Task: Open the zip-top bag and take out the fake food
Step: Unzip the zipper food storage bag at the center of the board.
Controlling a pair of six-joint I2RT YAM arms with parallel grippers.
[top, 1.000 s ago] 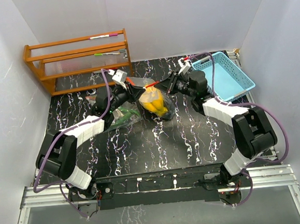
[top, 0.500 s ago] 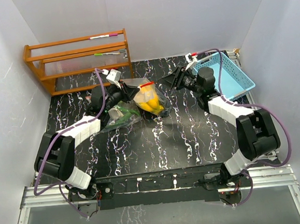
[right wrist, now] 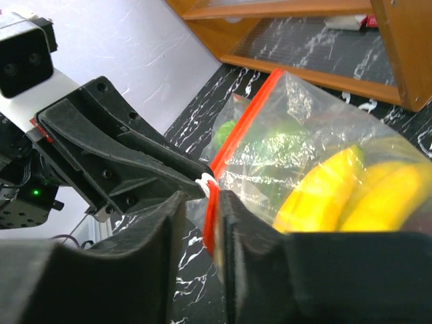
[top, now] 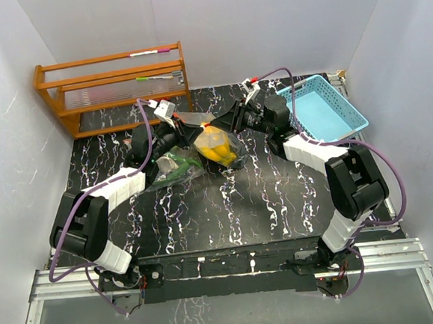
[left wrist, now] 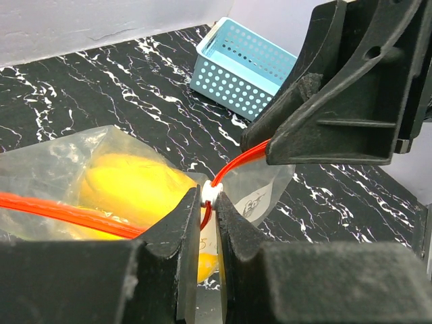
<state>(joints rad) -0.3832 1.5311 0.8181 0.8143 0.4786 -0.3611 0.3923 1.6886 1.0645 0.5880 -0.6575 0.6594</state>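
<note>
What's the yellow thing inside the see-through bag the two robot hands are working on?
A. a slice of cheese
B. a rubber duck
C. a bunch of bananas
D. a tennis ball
C: the right wrist view shows long, curved yellow bananas behind the clear plastic of the zip-top bag, just below its red zip strip.

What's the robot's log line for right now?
left jaws: shut on zip | right jaws: closing on zip | bananas: inside bag
</note>
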